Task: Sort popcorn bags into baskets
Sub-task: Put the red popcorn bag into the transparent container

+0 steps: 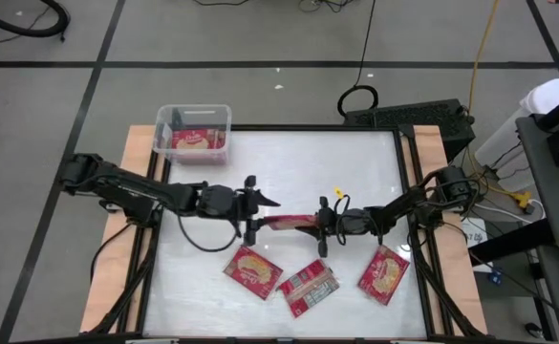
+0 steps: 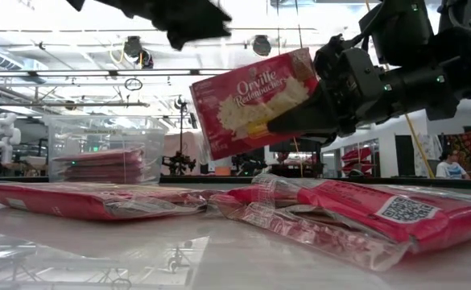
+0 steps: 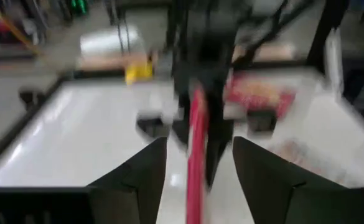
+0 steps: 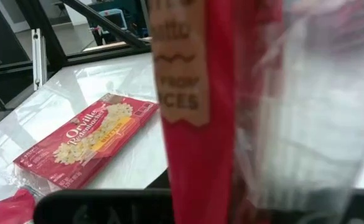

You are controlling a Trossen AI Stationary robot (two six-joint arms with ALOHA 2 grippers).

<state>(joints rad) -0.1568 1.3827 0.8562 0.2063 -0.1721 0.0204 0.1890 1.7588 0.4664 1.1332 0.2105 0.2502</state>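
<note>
One red popcorn bag [image 1: 284, 223] hangs above the table's middle with my right gripper [image 1: 319, 227] shut on it. In the low view its popcorn picture [image 2: 255, 101] faces the near edge. My left gripper [image 1: 260, 212] is open just left of the bag's free end and a little above it [image 2: 188, 24]. In the left wrist view the bag [image 3: 197, 137] shows edge-on ahead between the spread fingers, touching neither. The clear basket [image 1: 193, 132] stands at the table's far left corner with red packets [image 2: 98, 165] lying in it. My right gripper pinches the bag between its two fingers at the end nearest the table's right side [image 2: 298, 103]. The fingers come in about level from the right. The bag is lifted clear and stands on its long edge, slightly tilted, its free end toward my left gripper.
Three more popcorn bags lie flat near the table's front edge: one with its picture up [image 1: 253, 271], one with its print up [image 1: 309, 289], one farther right [image 1: 384, 274]. The white tabletop [image 1: 298, 162] between the basket and the grippers is bare.
</note>
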